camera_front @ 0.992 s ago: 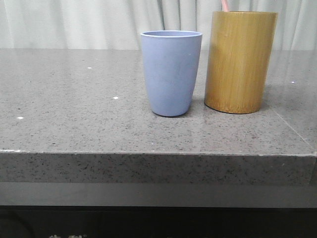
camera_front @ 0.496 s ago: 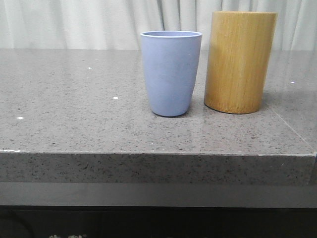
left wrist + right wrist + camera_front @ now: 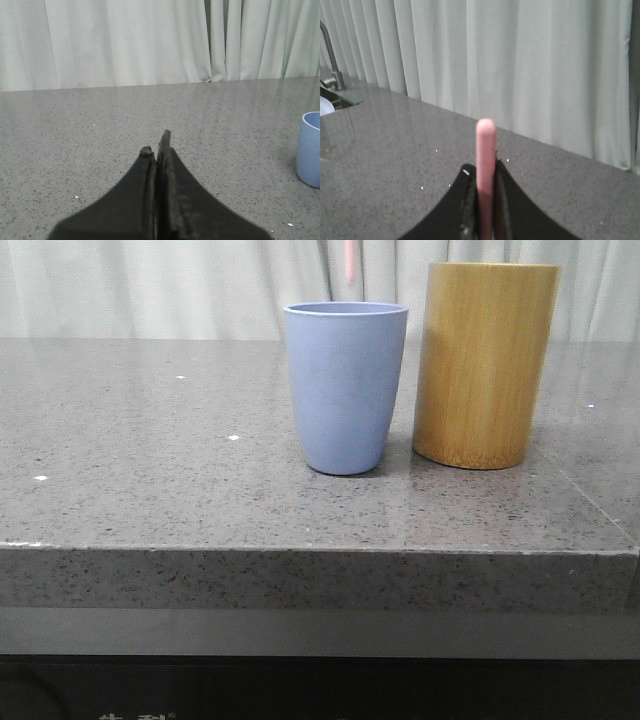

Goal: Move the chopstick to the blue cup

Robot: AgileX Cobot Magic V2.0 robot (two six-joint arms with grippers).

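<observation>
The blue cup (image 3: 346,388) stands on the grey counter, with the taller bamboo holder (image 3: 485,365) just to its right. A pale pink chopstick (image 3: 348,260) shows blurred at the top of the front view, its lower end above the cup's rim. In the right wrist view my right gripper (image 3: 485,172) is shut on the pink chopstick (image 3: 485,150), which sticks out past the fingertips. My left gripper (image 3: 156,143) is shut and empty over the counter, with the blue cup (image 3: 310,149) off to one side. Neither gripper shows in the front view.
The grey speckled counter (image 3: 150,460) has its front edge near the camera. White curtains hang behind it. A metal faucet (image 3: 331,52) and sink edge show in the right wrist view.
A second ago the chopstick's end showed above the bamboo holder. Then it left the front view upward. Now its end shows above the blue cup, to the left.
</observation>
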